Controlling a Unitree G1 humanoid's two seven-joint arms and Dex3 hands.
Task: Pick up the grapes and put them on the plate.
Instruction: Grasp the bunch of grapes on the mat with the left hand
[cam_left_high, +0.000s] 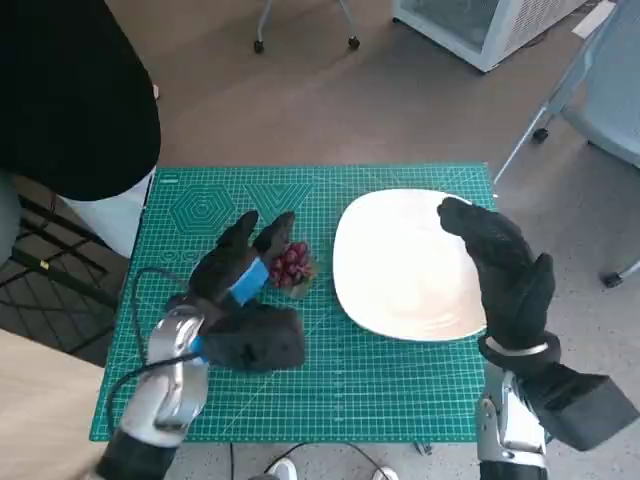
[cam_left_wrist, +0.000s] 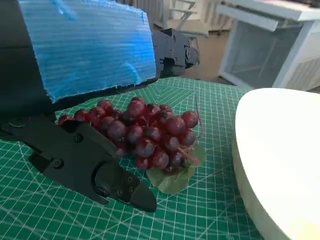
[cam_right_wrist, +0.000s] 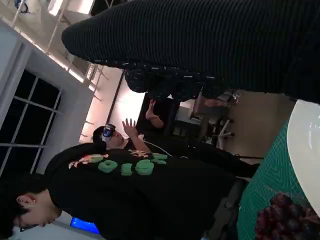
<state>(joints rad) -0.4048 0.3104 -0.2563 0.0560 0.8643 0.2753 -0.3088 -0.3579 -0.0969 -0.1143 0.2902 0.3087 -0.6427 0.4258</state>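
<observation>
one bunch of grapes (cam_left_high: 291, 265) lies between my spread left hand (cam_left_high: 243, 290) and plate (cam_left_high: 400, 262); my right hand (cam_left_high: 505, 272) hovers spread, holding nothing.

From my head camera, the left robot hand (cam_left_high: 243, 268) covers one side of the bunch of dark red plastic grapes (cam_left_high: 291, 264), so I can't tell whether its fingers touch the fruit. On my left wrist feed the round white plate (cam_left_wrist: 280, 160) is cut off by the picture's edge. On my right wrist feed the gloved right robot hand (cam_right_wrist: 210, 45) is only a dark band, its fingers hidden, and the grapes are cropped at the corner.
</observation>
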